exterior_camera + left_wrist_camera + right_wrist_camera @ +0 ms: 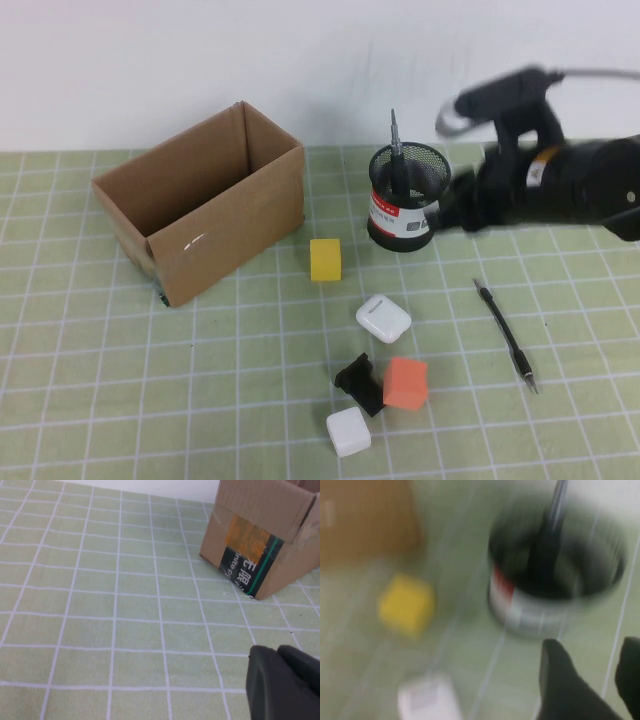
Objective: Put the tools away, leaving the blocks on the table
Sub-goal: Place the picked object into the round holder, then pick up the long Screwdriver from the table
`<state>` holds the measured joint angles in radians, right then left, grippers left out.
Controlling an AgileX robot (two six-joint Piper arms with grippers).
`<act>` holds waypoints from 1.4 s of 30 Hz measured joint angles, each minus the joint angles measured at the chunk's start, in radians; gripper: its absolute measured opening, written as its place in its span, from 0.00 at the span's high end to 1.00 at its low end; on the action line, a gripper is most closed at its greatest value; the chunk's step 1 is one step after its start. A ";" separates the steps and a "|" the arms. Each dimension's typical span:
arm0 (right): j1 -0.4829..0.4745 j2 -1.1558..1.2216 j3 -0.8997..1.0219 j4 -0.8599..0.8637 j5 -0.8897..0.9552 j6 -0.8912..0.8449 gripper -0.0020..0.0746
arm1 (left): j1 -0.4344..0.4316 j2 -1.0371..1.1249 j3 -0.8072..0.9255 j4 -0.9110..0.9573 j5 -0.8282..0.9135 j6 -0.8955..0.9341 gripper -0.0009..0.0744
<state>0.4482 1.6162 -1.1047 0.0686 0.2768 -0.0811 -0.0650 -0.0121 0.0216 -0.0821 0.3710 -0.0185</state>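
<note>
Fingers of right gripper spread, empty, beside cup holding one tool. Pen-thin tool lies right on desk: light, stiff, probably slippery; grip mid-shaft. Left gripper: closed, empty.

A thick-handled tool stood upright in the mesh cup at upper centre, the right gripper just beside it. The thin tool lay lower right.
</note>
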 joint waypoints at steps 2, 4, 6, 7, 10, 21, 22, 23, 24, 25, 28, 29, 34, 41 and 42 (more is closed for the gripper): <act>0.000 0.006 0.002 0.000 0.108 0.000 0.70 | 0.000 0.000 0.000 0.000 0.000 0.000 0.99; 0.000 0.026 0.003 0.002 0.162 0.002 0.70 | 0.000 0.000 0.000 0.000 0.000 0.000 0.99; 0.000 0.058 0.003 0.002 0.189 0.033 0.70 | 0.000 0.000 0.000 0.000 0.000 0.000 0.99; 0.000 0.072 0.003 0.002 0.198 0.062 0.70 | 0.000 0.000 0.000 0.000 0.000 0.000 0.99; -0.006 0.134 -0.024 0.002 0.239 0.130 0.70 | 0.000 0.000 0.000 0.000 0.000 0.000 0.99; -0.051 0.318 -0.193 -0.079 0.389 0.197 0.70 | 0.000 0.000 0.000 0.000 0.000 0.000 0.99; -0.051 0.326 -0.196 -0.087 0.390 0.200 0.70 | 0.000 0.000 0.000 0.000 0.000 0.000 0.99; -0.051 0.337 -0.198 -0.097 0.391 0.204 0.70 | 0.000 0.000 0.000 0.000 0.000 0.000 0.99; -0.051 0.346 -0.198 -0.108 0.393 0.211 0.70 | 0.000 0.000 0.000 0.000 0.000 0.000 0.99; -0.051 0.354 -0.198 -0.122 0.393 0.215 0.70 | 0.000 0.000 0.000 0.000 0.000 0.000 0.99; -0.051 0.374 -0.200 -0.159 0.396 0.252 0.71 | 0.000 0.000 0.000 0.000 0.000 0.000 0.99; -0.051 0.375 -0.200 -0.170 0.396 0.268 0.71 | 0.000 0.000 0.000 0.000 0.000 0.000 0.99; -0.051 0.377 -0.206 -0.188 0.396 0.309 0.89 | 0.000 0.000 0.000 0.000 0.000 0.000 0.99; -0.051 0.360 -0.244 -0.203 0.372 0.315 0.95 | 0.000 0.000 0.000 0.000 0.000 0.000 0.99; -0.051 0.341 -0.249 -0.203 0.353 0.315 0.96 | 0.000 0.000 0.000 0.000 0.000 0.000 0.99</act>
<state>0.3975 1.9575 -1.3535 -0.1340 0.6294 0.2343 -0.0650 -0.0121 0.0216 -0.0821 0.3710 -0.0185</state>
